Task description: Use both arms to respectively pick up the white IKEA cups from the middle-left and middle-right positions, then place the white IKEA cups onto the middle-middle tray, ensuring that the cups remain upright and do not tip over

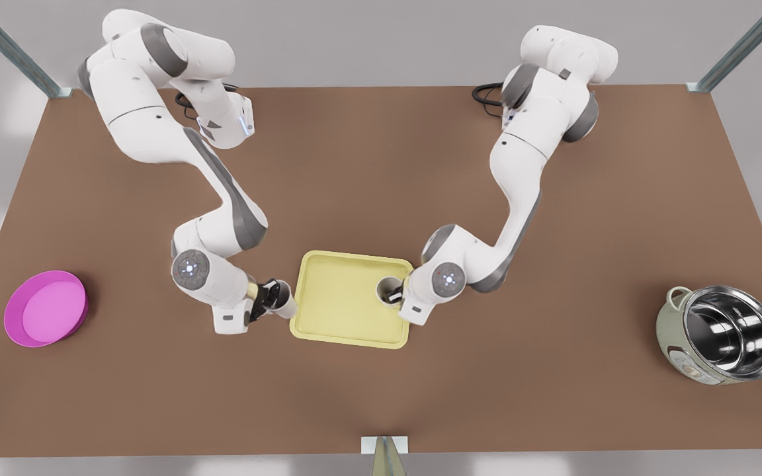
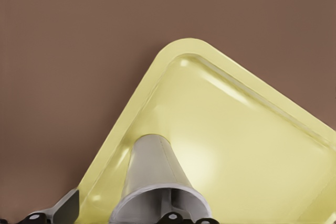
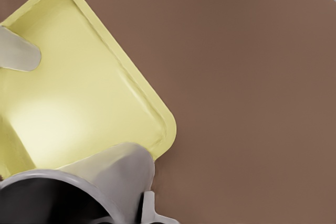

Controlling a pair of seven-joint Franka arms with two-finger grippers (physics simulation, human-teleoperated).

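The pale yellow tray (image 1: 341, 311) lies at the table's middle front. My left gripper (image 1: 274, 295), on the front view's left, is shut on one white cup (image 1: 286, 307) right at the tray's left rim. In the left wrist view this cup (image 2: 152, 171) hangs over the rim of the tray (image 2: 236, 145), held by the left gripper (image 2: 115, 211). My right gripper (image 1: 394, 293) is shut on the other cup (image 1: 386, 285), upright over the tray's right side, one finger inside it. The right wrist view shows that cup (image 3: 113, 174) above the tray (image 3: 79, 103), with the left arm's cup (image 3: 18, 51) across it.
A round magenta plate (image 1: 45, 309) sits at the front view's far left. A steel-lined pale green pot (image 1: 725, 334) stands at the far right. Both arms reach in from the back of the brown table (image 1: 553, 370). Metal frame posts stand at the corners.
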